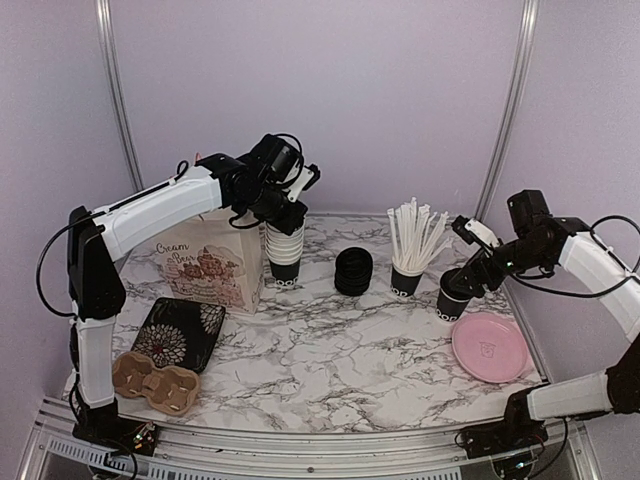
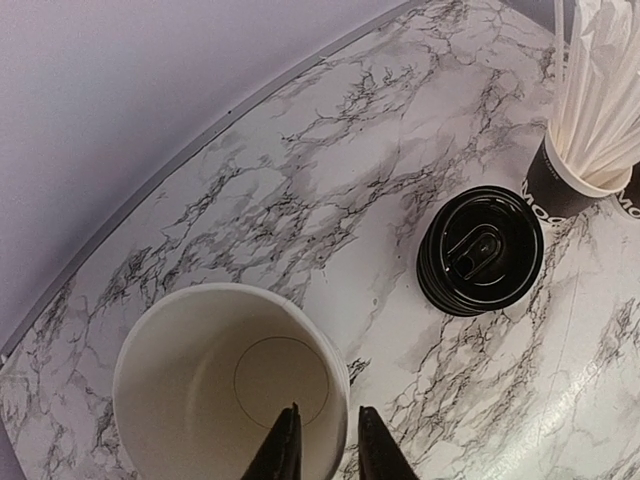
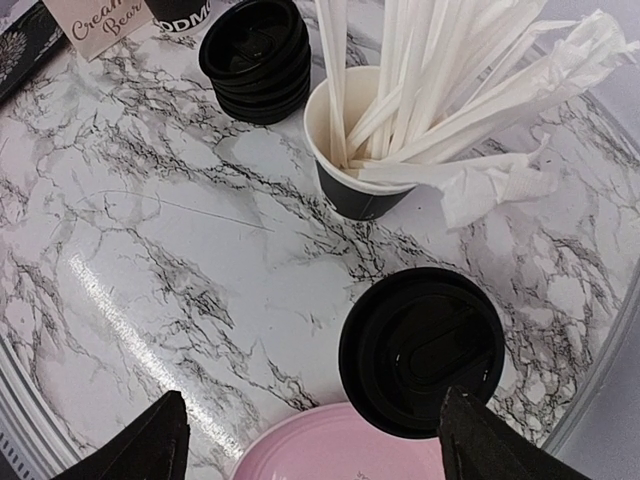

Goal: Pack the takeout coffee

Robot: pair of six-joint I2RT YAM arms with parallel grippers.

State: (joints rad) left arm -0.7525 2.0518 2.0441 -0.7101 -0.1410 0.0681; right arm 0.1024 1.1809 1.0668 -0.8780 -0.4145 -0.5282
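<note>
Takeout coffee cup (image 3: 420, 350), lidded, beside pink plate (image 3: 330, 450), below my right gripper (image 3: 311, 394), jaws wide. My left gripper (image 2: 328, 410), jaws narrow, straddles rim of top stacked cup (image 2: 200, 340); grip unclear.

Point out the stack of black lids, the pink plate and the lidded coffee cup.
stack of black lids (image 2: 480, 250): left wrist view, top lid's centre.
pink plate (image 1: 490, 347): top external view, bare middle.
lidded coffee cup (image 3: 420, 350): right wrist view, lid's top.
</note>
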